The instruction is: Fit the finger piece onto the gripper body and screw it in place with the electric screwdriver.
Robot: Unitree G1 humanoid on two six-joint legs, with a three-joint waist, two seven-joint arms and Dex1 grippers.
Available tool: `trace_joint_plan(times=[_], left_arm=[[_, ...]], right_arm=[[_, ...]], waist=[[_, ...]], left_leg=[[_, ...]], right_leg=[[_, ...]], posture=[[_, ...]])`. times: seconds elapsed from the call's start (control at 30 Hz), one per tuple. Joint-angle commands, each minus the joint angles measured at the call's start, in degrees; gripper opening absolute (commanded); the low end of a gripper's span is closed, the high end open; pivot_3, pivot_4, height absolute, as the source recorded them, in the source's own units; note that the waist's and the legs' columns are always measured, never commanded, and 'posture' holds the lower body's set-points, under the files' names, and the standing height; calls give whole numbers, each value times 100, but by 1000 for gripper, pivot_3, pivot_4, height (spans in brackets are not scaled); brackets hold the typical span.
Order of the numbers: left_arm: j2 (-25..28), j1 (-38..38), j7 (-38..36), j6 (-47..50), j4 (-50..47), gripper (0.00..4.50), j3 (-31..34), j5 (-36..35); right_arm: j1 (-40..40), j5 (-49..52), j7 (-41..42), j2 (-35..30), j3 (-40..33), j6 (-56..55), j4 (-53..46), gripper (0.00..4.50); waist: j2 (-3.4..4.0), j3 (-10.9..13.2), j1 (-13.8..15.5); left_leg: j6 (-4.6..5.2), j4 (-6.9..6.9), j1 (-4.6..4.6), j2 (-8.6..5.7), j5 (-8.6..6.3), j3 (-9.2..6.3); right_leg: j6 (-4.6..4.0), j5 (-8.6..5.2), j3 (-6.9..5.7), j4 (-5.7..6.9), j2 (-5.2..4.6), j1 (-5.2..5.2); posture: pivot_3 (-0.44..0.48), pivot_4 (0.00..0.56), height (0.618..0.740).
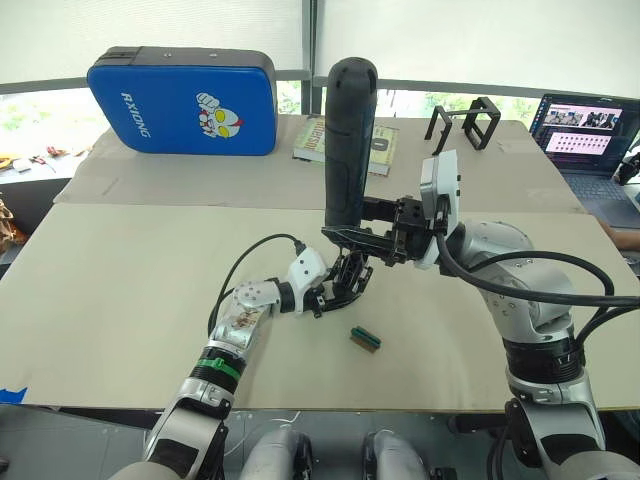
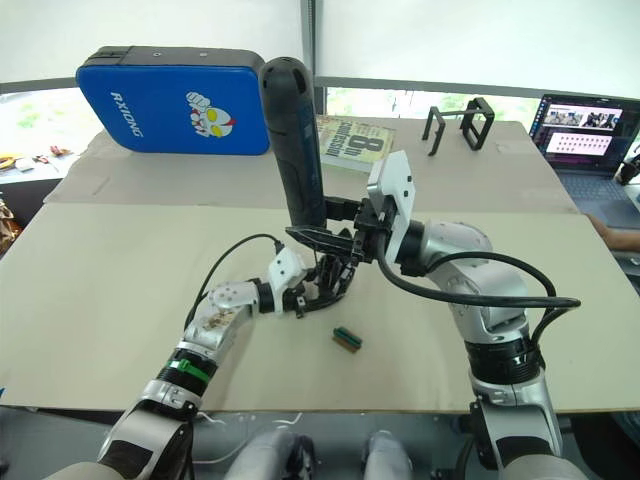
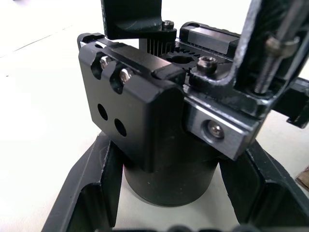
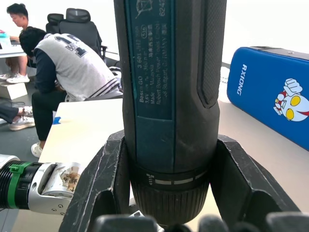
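The electric screwdriver [image 1: 350,140] stands upright over the middle of the table, tip down, with my right gripper [image 1: 345,235] shut around its lower barrel [image 4: 171,121]. Directly below, my left gripper [image 1: 340,287] is shut on the round base of the gripper body [image 3: 166,179], holding it just above the table. On top of the body stands a dark openwork part, the finger piece [image 3: 241,72]. The thin metal bit [image 3: 276,48] comes down right beside it. The bit's tip is hidden.
A small green-and-brown block [image 1: 365,338] lies on the table just in front of the grippers. At the back are a blue case [image 1: 185,100], a book [image 1: 385,148], a black wire-frame stand [image 1: 470,120] and a laptop [image 1: 585,130]. People [image 4: 72,72] sit beyond the table.
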Motion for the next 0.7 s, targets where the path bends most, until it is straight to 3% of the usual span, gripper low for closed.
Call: trace_joint_plan(times=[0.03,0.7], left_arm=[[-31,-37,-7,-73,-178,2337,-35,-80],[-24,-52,-22,-95,-150,2337,-36,-77]], right_arm=[[-73,104,-21,5,-65,-12,-132,1921],[66,56,23,-88,-79,-56,-102,1921]], waist=[[0,0,0],[0,0,1]], left_leg=[[0,0,0,0,0,0],[0,0,0,0,0,0]], right_leg=[[0,0,0,0,0,0],[0,0,0,0,0,1]], posture=[[0,150,740],[0,150,740]])
